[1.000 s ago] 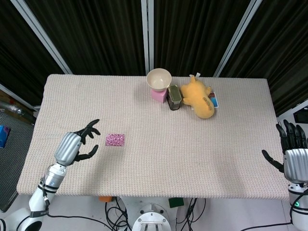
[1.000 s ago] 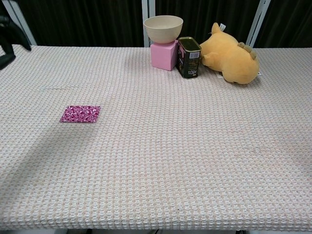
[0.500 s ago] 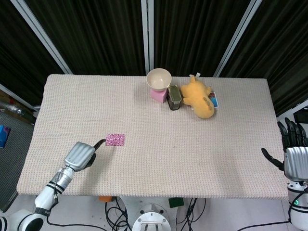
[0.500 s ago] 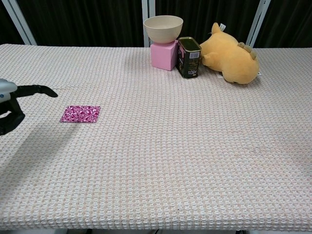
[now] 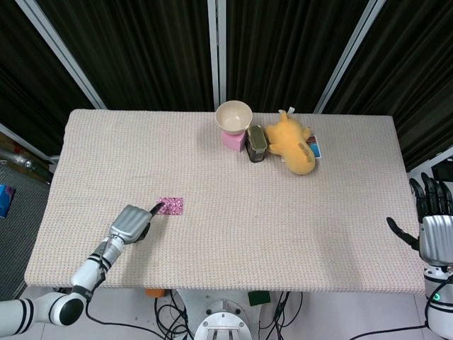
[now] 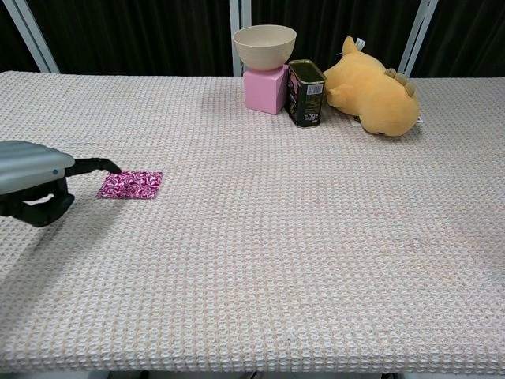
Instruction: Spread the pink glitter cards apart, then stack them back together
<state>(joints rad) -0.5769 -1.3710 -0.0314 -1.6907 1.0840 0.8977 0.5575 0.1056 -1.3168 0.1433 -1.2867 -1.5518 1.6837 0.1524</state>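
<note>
Cards [image 5: 170, 205] sit left of centre in the head view, lower-left quadrant of the table [image 5: 233, 234], lying as one neat stack, long axis running left-right in frame. In the chest view they're at mid-left [image 6: 130, 184].

Left hand [image 5: 133, 222] is just lower-left of the stack, so the cards lie up and to the right of it. One finger is stretched out with its tip at the stack's left edge; touching or just short, we can't tell. The other fingers are curled under, holding nothing.

Right hand [image 5: 433, 230] is far off at the right frame edge, past the table, fingers spread, empty. Left is clearly the nearer hand.

Bowl [image 5: 233, 115] on a pink block [image 5: 231, 139], a tin [image 5: 255, 144] and a plush [image 5: 294, 145] are clustered at top centre, well apart from the cards. We judge nothing blocks the spread.
</note>
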